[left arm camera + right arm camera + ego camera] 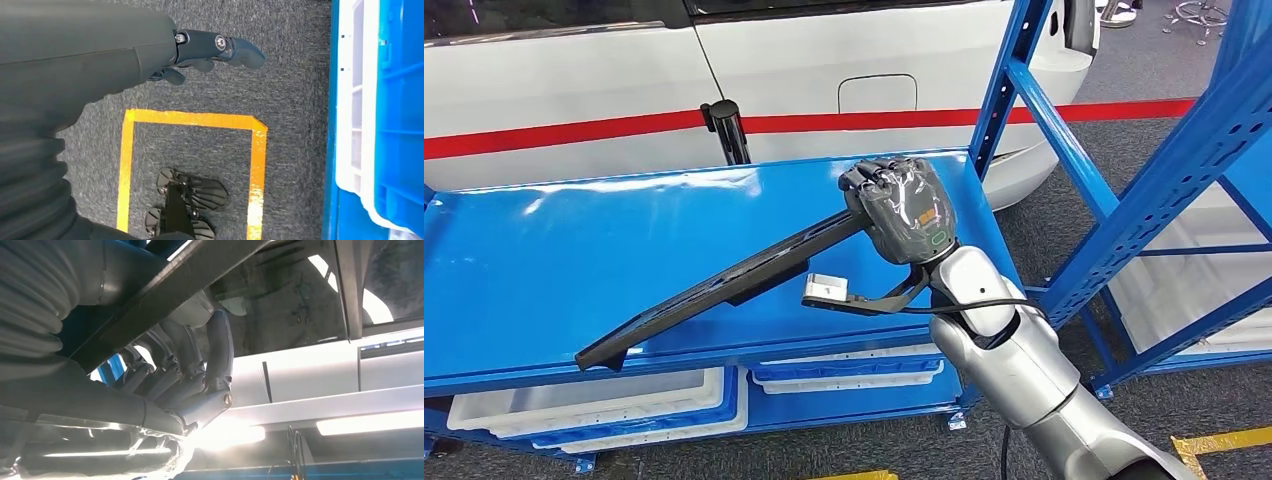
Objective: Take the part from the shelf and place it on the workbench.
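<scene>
Your right hand (902, 208) has its fingers wrapped around the right end of the part (724, 285), a long black strip that looks like a wiper blade, and you can see the same grip from the right wrist view, where the dark fingers (220, 347) curl over the black bar (165, 295). The part runs from the hand down toward the near left, slanting across the blue shelf (554, 250); its left tip sits at the near edge of the shelf, though you cannot tell whether it touches the surface or hangs just above it. Beyond the shelf stands a white vehicle (604, 90) with a red barrier belt in front of it, and a black upright piece (727, 130) stands at the far edge of the shelf. Under the shelf you see white and blue bins (594, 405). The blue rack uprights (1184, 160) rise on the right. Your left hand (200, 52) hangs low over grey carpet marked with orange tape (190, 120), fingers extended and apart with nothing in them, next to a blue and white bin (380, 115)
</scene>
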You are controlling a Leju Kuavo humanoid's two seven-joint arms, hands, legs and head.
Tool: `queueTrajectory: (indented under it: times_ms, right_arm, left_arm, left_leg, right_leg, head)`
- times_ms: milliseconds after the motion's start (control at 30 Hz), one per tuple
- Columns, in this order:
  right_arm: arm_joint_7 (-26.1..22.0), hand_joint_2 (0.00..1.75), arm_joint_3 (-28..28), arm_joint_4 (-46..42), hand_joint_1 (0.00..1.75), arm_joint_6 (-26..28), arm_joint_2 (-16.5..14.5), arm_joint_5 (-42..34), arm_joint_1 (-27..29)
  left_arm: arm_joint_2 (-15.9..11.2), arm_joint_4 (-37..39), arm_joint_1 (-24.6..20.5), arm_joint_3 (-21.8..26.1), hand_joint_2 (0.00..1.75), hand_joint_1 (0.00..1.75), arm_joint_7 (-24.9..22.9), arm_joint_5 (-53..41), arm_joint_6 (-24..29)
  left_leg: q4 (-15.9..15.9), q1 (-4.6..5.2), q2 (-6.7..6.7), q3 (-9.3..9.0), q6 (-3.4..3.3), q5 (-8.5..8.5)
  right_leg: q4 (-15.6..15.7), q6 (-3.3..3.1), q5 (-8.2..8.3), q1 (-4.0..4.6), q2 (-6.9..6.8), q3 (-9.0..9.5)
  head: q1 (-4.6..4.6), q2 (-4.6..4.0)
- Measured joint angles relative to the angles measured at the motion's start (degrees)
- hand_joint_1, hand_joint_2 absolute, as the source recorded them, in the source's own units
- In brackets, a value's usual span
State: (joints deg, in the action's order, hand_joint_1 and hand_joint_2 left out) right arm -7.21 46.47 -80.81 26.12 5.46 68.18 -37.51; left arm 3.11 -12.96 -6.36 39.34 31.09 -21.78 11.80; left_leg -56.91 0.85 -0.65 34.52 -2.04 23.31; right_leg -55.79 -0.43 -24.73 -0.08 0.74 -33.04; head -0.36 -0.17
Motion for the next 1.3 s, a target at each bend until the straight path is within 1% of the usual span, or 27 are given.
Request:
queueTrajectory:
  times_ms: [167,233,267,300,367,400,433,467,533,567,600,633,667,733,767,800,867,900,933,967,1000,1033,1067,1100,1167,1233,1300]
  right_arm:
    - [-0.1,1.75,0.2,1.3,1.75,0.5,0.0,-0.5,-0.1]
    - [-0.1,1.75,0.3,1.4,1.75,0.7,0.1,-0.6,-0.1]
    - [-0.1,1.75,0.3,1.4,1.75,0.7,0.1,-0.6,-0.2]
    - [-0.1,1.75,0.3,1.4,1.75,0.8,0.2,-0.6,-0.2]
    - [-0.1,1.75,0.3,1.4,1.75,0.9,0.5,-0.6,-0.1]
    - [-0.1,1.75,0.3,1.4,1.75,0.9,0.7,-0.6,0.1]
    - [0.0,1.75,0.3,1.4,1.75,0.9,0.9,-0.6,0.2]
    - [0.0,1.75,0.2,1.4,1.75,0.9,1.0,-0.6,0.3]
    - [0.0,1.75,0.2,1.3,1.75,1.0,1.1,-0.6,0.2]
    - [0.1,1.75,0.1,1.2,1.75,1.0,1.1,-0.6,0.2]
    - [0.1,1.75,0.0,1.1,1.75,1.0,1.1,-0.6,0.1]
    - [0.3,1.75,-0.1,1.0,1.75,1.0,1.2,-0.6,0.1]
    - [0.4,1.75,-0.3,0.8,1.75,1.0,1.3,-0.6,0.2]
    - [0.5,1.75,-0.7,0.2,1.75,1.0,1.4,-0.5,0.1]
    - [0.6,1.75,-1.0,-0.2,1.75,1.0,1.4,-0.4,0.1]
    - [0.6,1.75,-1.2,-0.6,1.75,1.0,1.5,-0.2,0.0]
    - [0.7,1.75,-1.7,-1.5,1.75,1.0,1.6,0.2,0.0]
    - [0.8,1.75,-1.9,-1.9,1.75,0.9,1.8,0.3,0.1]
    - [0.9,1.75,-2.0,-2.3,1.75,0.8,1.9,0.5,0.1]
    - [1.0,1.75,-2.2,-2.7,1.75,0.7,2.1,0.7,0.2]
    - [1.0,1.75,-2.3,-3.2,1.75,0.6,2.2,0.9,0.2]
    - [1.1,1.75,-2.5,-3.6,1.75,0.5,2.3,1.0,0.3]
    - [1.2,1.75,-2.7,-4.1,1.75,0.3,2.4,1.2,0.2]
    - [1.2,1.75,-2.8,-4.4,1.75,0.1,2.5,1.3,0.2]
    - [1.4,1.75,-3.1,-5.0,1.75,-0.3,2.7,1.4,0.2]
    - [1.5,1.75,-3.3,-5.6,1.75,-0.5,3.0,1.5,0.4]
    - [1.5,1.75,-3.6,-6.1,1.75,-0.6,3.4,1.5,0.3]
  left_arm:
    - [-0.5,0.0,0.0,-0.3,1.75,0.0,-0.6,-1.0,0.1]
    - [-0.5,0.0,0.0,-0.6,1.75,0.0,-0.9,-1.4,0.1]
    - [-0.5,0.0,0.0,-0.7,1.75,0.0,-1.0,-1.7,0.1]
    - [-0.4,0.0,0.0,-0.9,1.75,0.0,-1.2,-2.1,0.1]
    - [-0.4,0.0,0.0,-1.3,1.75,0.0,-1.6,-2.7,0.2]
    - [-0.4,0.0,0.0,-1.5,1.75,0.0,-1.8,-3.0,0.3]
    - [-0.3,0.0,0.1,-1.7,1.75,0.0,-2.0,-3.3,0.3]
    - [-0.3,0.1,0.1,-1.9,1.75,0.0,-2.2,-3.4,0.3]
    - [-0.2,0.1,0.1,-2.2,1.75,0.0,-2.5,-3.8,0.3]
    - [-0.2,0.1,0.1,-2.3,1.75,0.0,-2.5,-3.9,0.3]
    - [-0.2,0.1,0.1,-2.5,1.75,0.0,-2.6,-4.0,0.2]
    - [-0.2,0.1,0.1,-2.5,1.75,0.0,-2.7,-4.1,0.2]
    - [-0.2,0.1,0.2,-2.6,1.75,0.0,-2.7,-4.2,0.1]
    - [-0.2,0.1,0.2,-2.7,1.75,0.0,-2.8,-4.4,0.0]
    - [-0.2,0.1,0.3,-2.8,1.75,0.0,-2.8,-4.5,0.0]
    - [-0.2,0.1,0.3,-2.8,1.75,0.0,-2.9,-4.6,-0.1]
    - [-0.2,0.1,0.3,-2.9,1.75,0.0,-2.9,-4.8,-0.2]
    - [-0.2,0.1,0.4,-3.0,1.75,0.0,-2.9,-4.9,-0.3]
    - [-0.2,0.1,0.4,-3.1,1.75,0.0,-3.0,-5.0,-0.3]
    - [-0.2,0.1,0.4,-3.2,1.75,0.0,-3.0,-5.1,-0.4]
    - [-0.2,0.1,0.4,-3.2,1.75,0.0,-3.0,-5.2,-0.4]
    - [-0.3,0.1,0.4,-3.3,1.75,0.0,-3.0,-5.2,-0.5]
    - [-0.4,0.1,0.4,-3.3,1.75,0.0,-3.0,-5.3,-0.5]
    - [-0.5,0.1,0.4,-3.3,1.75,0.0,-3.0,-5.3,-0.6]
    - [-0.6,0.1,0.4,-3.3,1.75,0.0,-3.0,-5.6,-0.6]
    - [-0.6,0.1,0.4,-3.4,1.75,0.0,-3.1,-5.8,-0.6]
    - [-0.6,0.1,0.3,-3.4,1.75,0.0,-3.2,-5.9,-0.6]
  left_leg:
    - [-0.2,0.19,-0.01,0.05,-0.63,0.07]
    - [0.8,-0.16,0.14,-0.44,-1.07,-0.58]
    - [1.2,-0.38,0.24,-0.65,-1.26,-0.89]
    - [1.6,-0.59,0.33,-0.79,-1.38,-1.13]
    - [1.7,-0.61,0.39,-0.55,-1.47,-1.23]
    - [1.7,-0.65,0.4,-0.42,-1.4,-1.26]
    - [1.6,-0.72,0.4,-0.28,-1.28,-1.32]
    - [1.6,-0.84,0.39,-0.19,-1.08,-1.39]
    - [1.3,-1.09,0.38,0.02,-0.43,-1.42]
    - [1.1,-1.12,0.36,0.16,-0.07,-1.37]
    - [0.7,-1.06,0.33,0.35,0.38,-1.3]
    - [0.4,-1.0,0.29,0.55,0.77,-1.25]
    - [0.2,-1.04,0.27,0.7,1.1,-1.25]
    - [-0.7,-1.42,0.3,1.24,1.76,-0.68]
    - [-2.1,-1.65,0.36,1.86,2.07,0.54]
    - [-4.7,-1.83,0.4,2.9,2.38,2.47]
    - [-12.2,-1.98,0.44,5.76,2.87,6.93]
    - [-15.3,-2.01,0.44,6.87,3.0,8.21]
    - [-16.7,-2.02,0.44,7.14,2.98,8.37]
    - [-15.7,-2.0,0.44,6.26,2.78,7.42]
    - [-12.9,-1.93,0.41,4.4,2.37,5.76]
    - [-8.8,-1.78,0.36,2.01,1.73,4.18]
    - [-5.1,-1.57,0.38,-0.16,1.11,3.11]
    - [-2.6,-1.28,0.39,-1.58,0.58,2.54]
    - [-1.1,-0.69,0.48,-2.3,-0.04,2.39]
    - [0.2,-0.61,0.63,-2.62,-0.53,1.51]
    - [1.7,-0.95,0.9,-2.9,-0.97,0.44]
  right_leg:
    - [0.2,0.31,0.19,-0.25,0.01,0.1]
    - [-0.7,0.46,-0.43,-0.11,-0.03,-0.38]
    - [-2.4,0.34,-1.48,-0.02,-0.07,-1.21]
    - [-5.4,0.17,-3.05,-0.03,-0.1,-2.62]
    - [-13.4,0.12,-6.31,-0.35,-0.13,-6.26]
    - [-16.2,0.39,-7.17,-0.58,-0.15,-7.56]
    - [-17.0,0.9,-7.15,-0.84,-0.19,-7.87]
    - [-15.3,1.58,-6.23,-1.11,-0.29,-6.87]
    - [-6.9,2.88,-3.48,-1.78,-0.73,-2.27]
    - [-3.4,3.19,-2.43,-1.93,-0.93,-0.12]
    - [-1.2,3.1,-1.84,-1.93,-0.97,1.07]
    - [-0.7,2.72,-1.7,-1.82,-0.89,1.35]
    - [-1.0,2.22,-1.55,-1.66,-0.72,1.13]
    - [-1.1,1.11,-1.28,-1.88,-0.55,0.68]
    - [-1.1,0.59,-1.08,-1.96,-0.54,0.57]
    - [-1.0,0.16,-0.88,-1.99,-0.54,0.45]
    - [-1.1,-0.37,-0.65,-1.61,-0.55,0.14]
    - [-1.1,-0.51,-0.55,-1.41,-0.56,0.01]
    - [-1.1,-0.59,-0.49,-1.21,-0.56,-0.09]
    - [-1.1,-0.63,-0.45,-1.01,-0.55,-0.12]
    - [-1.1,-0.66,-0.41,-0.8,-0.53,-0.1]
    - [-1.1,-0.64,-0.39,-0.69,-0.52,-0.06]
    - [-1.1,-0.52,-0.31,-0.51,-0.51,-0.08]
    - [-1.1,-0.33,-0.2,-0.6,-0.53,-0.12]
    - [-0.9,0.2,0.13,-0.84,-0.6,-0.28]
    - [-1.0,0.65,0.16,-0.78,-0.66,-0.59]
    - [-3.8,0.55,-1.47,-0.55,-0.67,-2.19]
  head:
    - [-0.02,0.0]
    - [-0.01,0.0]
    - [0.01,0.0]
    - [0.04,0.0]
    - [0.09,0.0]
    - [0.07,0.0]
    - [0.08,0.0]
    - [0.08,0.0]
    - [0.14,0.0]
    - [0.18,0.0]
    - [0.2,0.0]
    - [0.14,0.0]
    - [0.07,0.0]
    - [-0.12,0.0]
    - [-0.19,0.0]
    - [-0.3,0.0]
    - [-0.44,0.0]
    - [-0.44,0.0]
    - [-0.44,0.0]
    - [-0.44,0.0]
    - [-0.44,0.0]
    - [-0.43,0.0]
    - [-0.33,0.0]
    - [-0.29,0.0]
    - [-0.35,0.0]
    - [-0.51,0.0]
    - [-0.36,0.0]
